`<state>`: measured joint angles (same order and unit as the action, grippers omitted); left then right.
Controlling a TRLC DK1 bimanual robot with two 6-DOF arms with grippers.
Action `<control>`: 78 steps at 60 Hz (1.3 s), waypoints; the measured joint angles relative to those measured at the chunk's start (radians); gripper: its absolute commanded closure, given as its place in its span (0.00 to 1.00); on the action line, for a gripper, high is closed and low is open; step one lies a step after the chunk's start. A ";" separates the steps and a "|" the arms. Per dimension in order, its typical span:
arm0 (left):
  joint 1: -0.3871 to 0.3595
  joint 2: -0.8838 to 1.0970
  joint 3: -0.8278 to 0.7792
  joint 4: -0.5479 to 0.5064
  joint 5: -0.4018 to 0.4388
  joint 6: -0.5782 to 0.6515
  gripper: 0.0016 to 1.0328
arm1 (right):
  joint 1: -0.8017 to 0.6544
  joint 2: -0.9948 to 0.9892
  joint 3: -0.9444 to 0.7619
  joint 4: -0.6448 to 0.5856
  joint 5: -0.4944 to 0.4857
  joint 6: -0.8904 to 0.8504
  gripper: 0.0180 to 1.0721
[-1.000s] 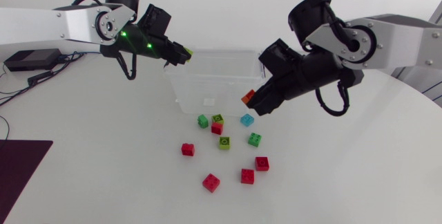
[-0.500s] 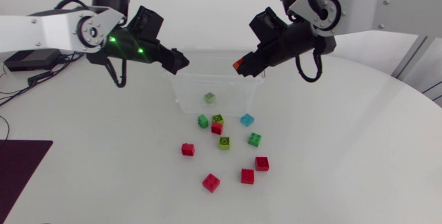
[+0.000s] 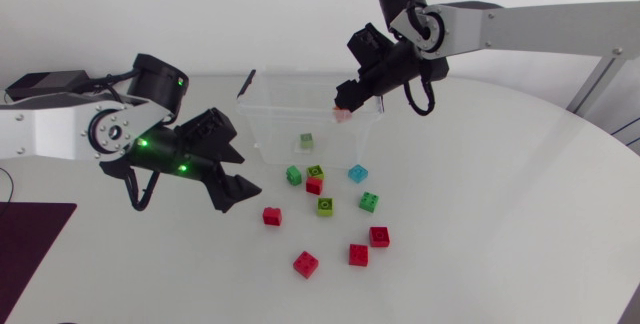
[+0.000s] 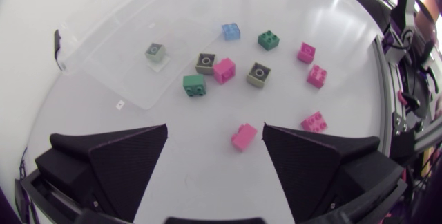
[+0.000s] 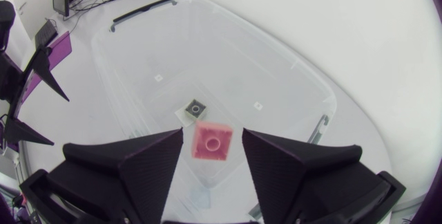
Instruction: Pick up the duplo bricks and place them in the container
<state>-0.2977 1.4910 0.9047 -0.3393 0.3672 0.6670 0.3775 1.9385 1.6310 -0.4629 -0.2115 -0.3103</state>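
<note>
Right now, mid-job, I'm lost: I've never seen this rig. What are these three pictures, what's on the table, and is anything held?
This is a two-armed robot at a white table. One picture looks down from overhead on both arms; the other two come from a camera on each wrist, its own black fingers at the lower edge. The left gripper is open and empty, near the loose bricks on the table. The right gripper hangs over the clear container, open; a reddish brick sits between its fingers, apparently touching neither. One pale green brick lies inside the container.
</note>
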 measured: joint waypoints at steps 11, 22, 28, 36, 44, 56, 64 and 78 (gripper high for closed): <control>-0.023 0.083 -0.025 0.018 0.019 0.150 0.06 | 0.000 -0.023 -0.013 0.012 -0.001 0.000 0.10; -0.072 0.152 -0.023 0.019 0.026 0.231 0.07 | 0.001 -0.210 -0.169 0.021 -0.005 0.000 0.10; -0.076 0.202 -0.011 0.019 0.026 0.272 0.07 | 0.008 -0.338 -0.286 0.023 -0.024 -0.005 0.10; -0.078 0.275 0.018 0.019 0.026 0.307 0.07 | 0.042 -0.476 -0.460 0.023 -0.027 -0.009 0.10; -0.082 0.330 0.051 0.019 0.026 0.325 0.14 | 0.077 -0.528 -0.602 0.022 -0.023 -0.039 0.10; -0.092 0.386 0.098 0.016 0.026 0.333 0.63 | 0.100 -0.544 -0.777 0.018 -0.028 -0.167 0.10; -0.098 0.397 0.109 0.014 0.026 0.332 0.78 | 0.100 -0.540 -0.825 0.011 -0.054 -0.278 0.10; -0.097 0.380 0.114 -0.030 0.026 0.319 0.79 | 0.100 -0.435 -0.831 0.011 -0.064 -0.410 0.10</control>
<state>-0.3946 1.8713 1.0183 -0.3695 0.3931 0.9863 0.4770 1.5040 0.8001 -0.4519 -0.2760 -0.7208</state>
